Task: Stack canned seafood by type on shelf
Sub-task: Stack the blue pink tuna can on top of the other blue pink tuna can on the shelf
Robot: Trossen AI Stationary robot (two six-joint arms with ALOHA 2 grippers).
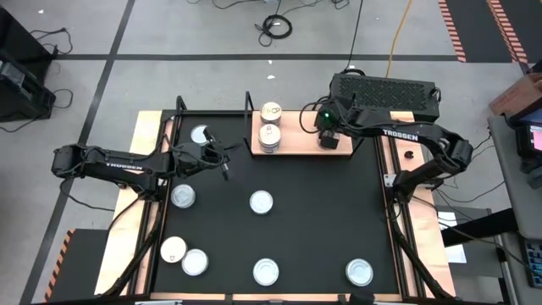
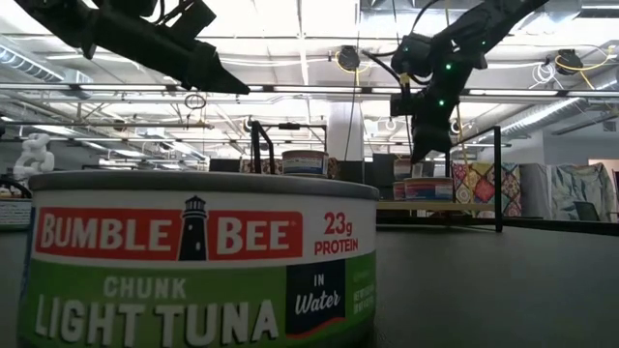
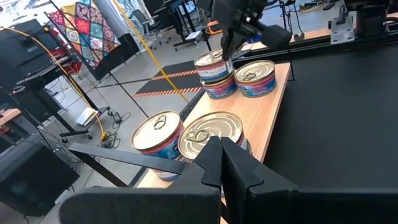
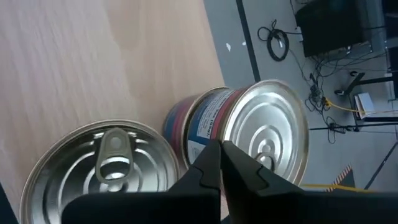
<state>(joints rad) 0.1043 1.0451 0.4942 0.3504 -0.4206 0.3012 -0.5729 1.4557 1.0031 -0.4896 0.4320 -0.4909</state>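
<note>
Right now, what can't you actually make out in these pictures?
- Low view: the big tuna can up front blocks most of the table behind it.
- High view: the right gripper over the shelf covers what lies under it; can labels are too small to read.
- Left wrist view: the left gripper hides part of the nearest tin.

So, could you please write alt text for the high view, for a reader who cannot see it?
Seen from above, the right end effector is shut over the wooden shelf, beside stacked tins. The left end effector is shut above the black mat, where loose tuna cans lie scattered.
</note>
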